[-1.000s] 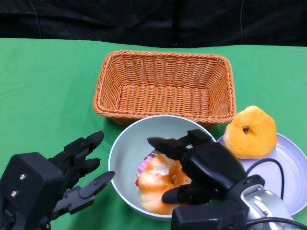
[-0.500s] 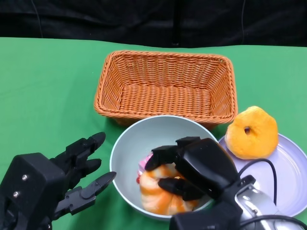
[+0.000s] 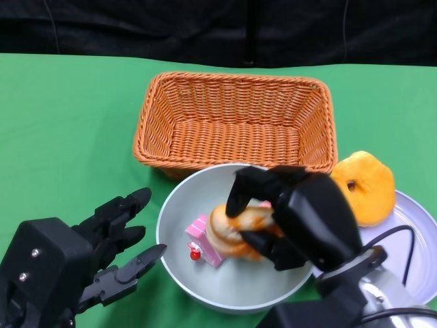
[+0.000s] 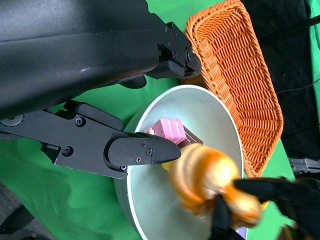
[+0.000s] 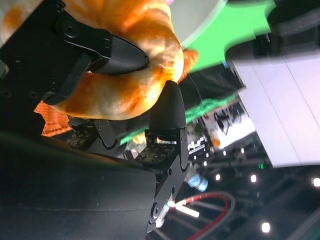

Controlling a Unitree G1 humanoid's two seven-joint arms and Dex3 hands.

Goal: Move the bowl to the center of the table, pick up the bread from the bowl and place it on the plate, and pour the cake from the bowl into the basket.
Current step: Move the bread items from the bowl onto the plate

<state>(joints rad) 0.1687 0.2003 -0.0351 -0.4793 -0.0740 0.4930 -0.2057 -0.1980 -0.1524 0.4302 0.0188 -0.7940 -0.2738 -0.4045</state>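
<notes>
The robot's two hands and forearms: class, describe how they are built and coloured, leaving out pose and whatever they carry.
Both hands are matte black. The left hand has a boxy shell with small screws and tapered fingers. The right hand has a rounded shell above a silver wrist, with a thin black cable looping beside it. The right wrist view shows perforated plates on the inner side of the fingers.

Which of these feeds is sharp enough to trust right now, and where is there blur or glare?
Head view: evenly lit and sharp; bread in the right robot hand reads clearly. Left wrist view: bread and hand slightly motion-blurred, bowl and basket crisp. Right wrist view: background smeared, with bright point lights.
</notes>
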